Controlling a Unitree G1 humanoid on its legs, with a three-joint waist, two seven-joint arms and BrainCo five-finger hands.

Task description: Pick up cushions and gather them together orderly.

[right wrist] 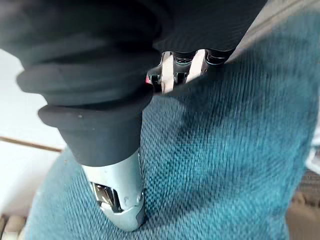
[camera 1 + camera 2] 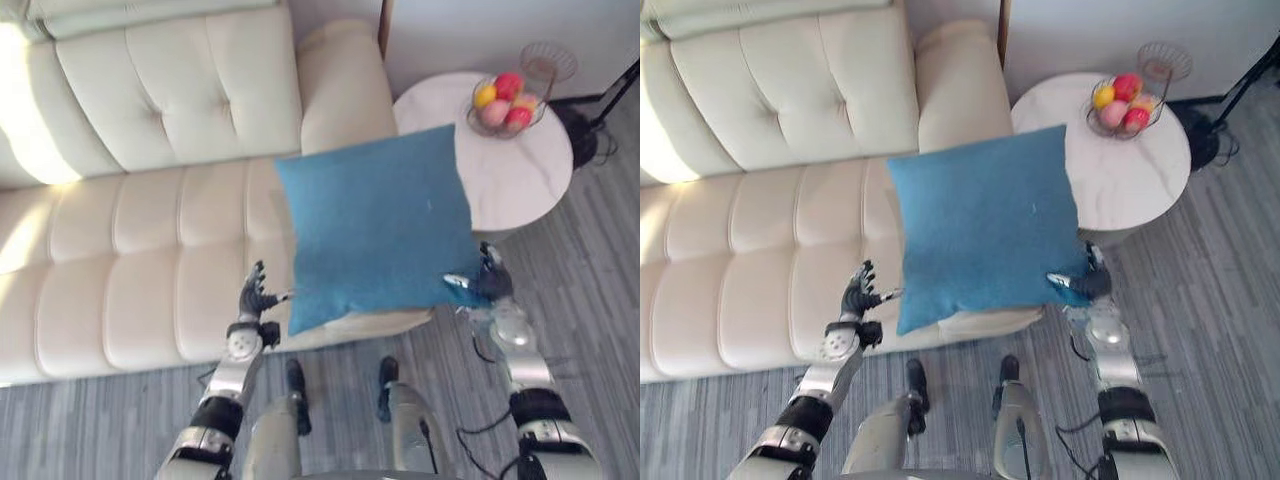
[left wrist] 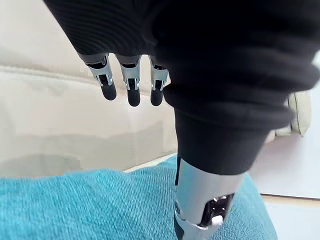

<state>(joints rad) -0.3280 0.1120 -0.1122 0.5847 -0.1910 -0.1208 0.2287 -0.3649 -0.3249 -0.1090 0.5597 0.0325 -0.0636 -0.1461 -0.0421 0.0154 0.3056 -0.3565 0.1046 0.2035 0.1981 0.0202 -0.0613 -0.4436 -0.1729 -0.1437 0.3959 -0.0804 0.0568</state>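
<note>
One cream tufted sofa logged across the left and upper centre of the frame, armrest ending at upper middle. Grey plank floor noted along the bottom edge and up the right side.

One blue cushion recorded at frame centre, tilted, one corner lowest at lower centre-left. Overlaps the right end of the sofa seat, the armrest and the left rim of the side table. Woven texture confirmed in both wrist views. Cannot tell whether the lower edge touches the seat front.

Round white side table placed at upper right, just beside the armrest, partly covered by the cushion's upper right corner.

Right hand found at the cushion's lower right corner, centre right of the frame. Open around the fabric: thumb flat on the near face, fingers reaching over the edge, tips hidden behind the cloth.

Left hand found at lower centre-left, just beside the cushion's lower left edge. Wide: fingers straight and spread, holding nothing, thumb reaching to the cushion's edge.

Wire basket set on the far side of the side table, upper right. Another wire basket just behind it. Several pieces of fruit inside the basket: red, yellow, pink.
</note>
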